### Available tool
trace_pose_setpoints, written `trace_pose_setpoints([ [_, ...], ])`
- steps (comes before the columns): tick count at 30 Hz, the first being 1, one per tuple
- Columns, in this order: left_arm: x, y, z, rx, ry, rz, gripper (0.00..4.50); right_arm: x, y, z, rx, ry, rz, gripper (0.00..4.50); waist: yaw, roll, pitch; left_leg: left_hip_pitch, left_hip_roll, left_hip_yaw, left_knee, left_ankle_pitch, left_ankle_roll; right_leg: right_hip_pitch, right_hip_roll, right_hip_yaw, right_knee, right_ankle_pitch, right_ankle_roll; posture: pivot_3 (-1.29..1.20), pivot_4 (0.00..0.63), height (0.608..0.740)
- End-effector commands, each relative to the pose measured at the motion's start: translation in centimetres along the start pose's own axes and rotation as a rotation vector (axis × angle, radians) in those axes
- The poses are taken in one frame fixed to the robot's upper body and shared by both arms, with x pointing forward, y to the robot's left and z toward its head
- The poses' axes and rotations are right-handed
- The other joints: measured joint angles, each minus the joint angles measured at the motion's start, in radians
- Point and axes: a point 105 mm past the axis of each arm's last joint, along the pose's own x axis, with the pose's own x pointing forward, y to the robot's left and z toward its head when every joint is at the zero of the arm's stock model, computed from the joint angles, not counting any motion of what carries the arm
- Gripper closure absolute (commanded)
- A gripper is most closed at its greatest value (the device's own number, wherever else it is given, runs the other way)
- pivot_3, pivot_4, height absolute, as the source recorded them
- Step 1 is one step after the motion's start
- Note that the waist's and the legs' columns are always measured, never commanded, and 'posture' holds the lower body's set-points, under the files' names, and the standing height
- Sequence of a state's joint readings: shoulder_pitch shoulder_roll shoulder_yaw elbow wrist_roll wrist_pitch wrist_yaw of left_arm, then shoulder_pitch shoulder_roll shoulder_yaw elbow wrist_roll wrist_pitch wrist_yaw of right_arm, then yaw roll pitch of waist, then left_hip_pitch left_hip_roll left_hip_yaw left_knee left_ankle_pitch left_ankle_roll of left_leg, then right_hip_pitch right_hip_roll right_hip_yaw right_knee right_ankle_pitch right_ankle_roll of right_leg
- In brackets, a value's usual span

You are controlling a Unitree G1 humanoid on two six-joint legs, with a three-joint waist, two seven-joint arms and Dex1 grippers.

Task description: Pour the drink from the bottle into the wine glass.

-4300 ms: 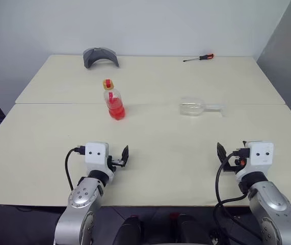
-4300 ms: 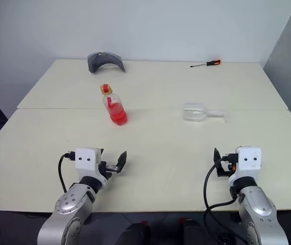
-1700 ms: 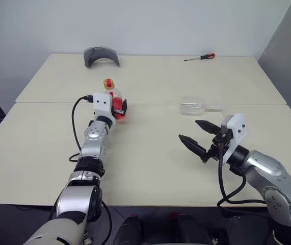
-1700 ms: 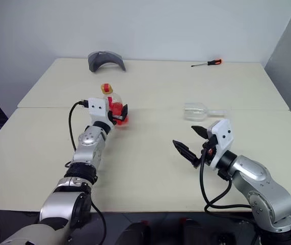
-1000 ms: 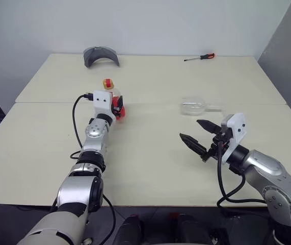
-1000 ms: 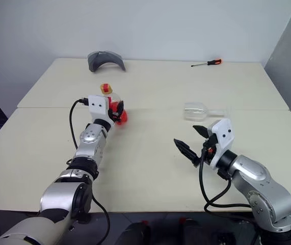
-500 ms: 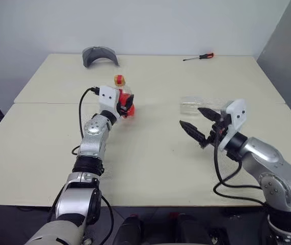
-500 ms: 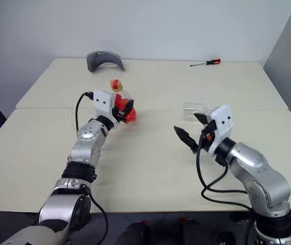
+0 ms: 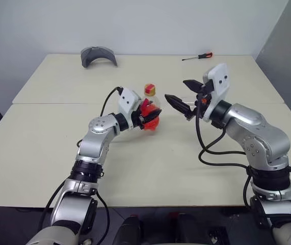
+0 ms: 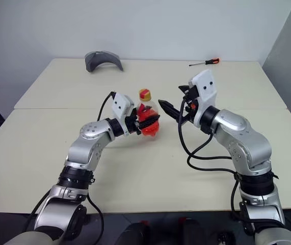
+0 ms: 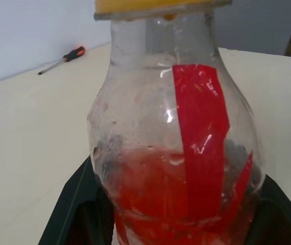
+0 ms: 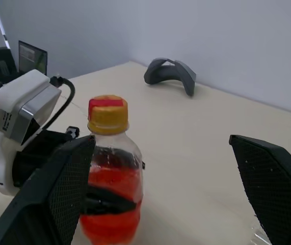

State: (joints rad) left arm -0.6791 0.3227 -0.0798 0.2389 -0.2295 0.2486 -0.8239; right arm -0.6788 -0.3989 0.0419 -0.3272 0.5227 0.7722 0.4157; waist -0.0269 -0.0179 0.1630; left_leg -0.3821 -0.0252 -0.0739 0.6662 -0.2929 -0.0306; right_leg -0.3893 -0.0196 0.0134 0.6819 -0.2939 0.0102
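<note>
The left end effector (image 9: pixel 148 115) clamps the bottle (image 9: pixel 149 113) low around its belly; thin plastic may flex. The right end effector (image 9: pixel 181 95), spread wide and empty, should probably pinch the yellow cap (image 10: pixel 144 94).

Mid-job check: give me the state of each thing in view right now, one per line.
bottle: upright, cap on, held off the table
drink: fills the lower part of the bottle
left gripper: shut on the bottle's body
right gripper: fingers wide open, holding nothing, near the cap
screwdriver: lying flat at the table's far edge
</note>
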Motion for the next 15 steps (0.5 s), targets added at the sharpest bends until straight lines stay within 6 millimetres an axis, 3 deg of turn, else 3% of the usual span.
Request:
trace_pose_setpoints([
  [1,0.2,-0.3,1.8,0.072,-0.051,-0.055,2.28,0.3,0.6,1.5,-0.025,-0.048,0.037,0.0,-0.001,0.0,0.0,0.0,0.0,0.0,0.0,0.0,0.0,0.0,0.0,0.0,0.0,0.0,0.0,0.0,0.15,0.74],
  [15,0.9,-0.4,2.1,0.1,-0.059,-0.128,2.29,1.8,1.8,2.3,0.021,-0.062,0.095,0.0,-0.002,0.0,0.0,0.0,0.0,0.0,0.0,0.0,0.001,-0.001,0.0,0.0,0.0,0.0,0.0,0.0,0.15,0.74],
])
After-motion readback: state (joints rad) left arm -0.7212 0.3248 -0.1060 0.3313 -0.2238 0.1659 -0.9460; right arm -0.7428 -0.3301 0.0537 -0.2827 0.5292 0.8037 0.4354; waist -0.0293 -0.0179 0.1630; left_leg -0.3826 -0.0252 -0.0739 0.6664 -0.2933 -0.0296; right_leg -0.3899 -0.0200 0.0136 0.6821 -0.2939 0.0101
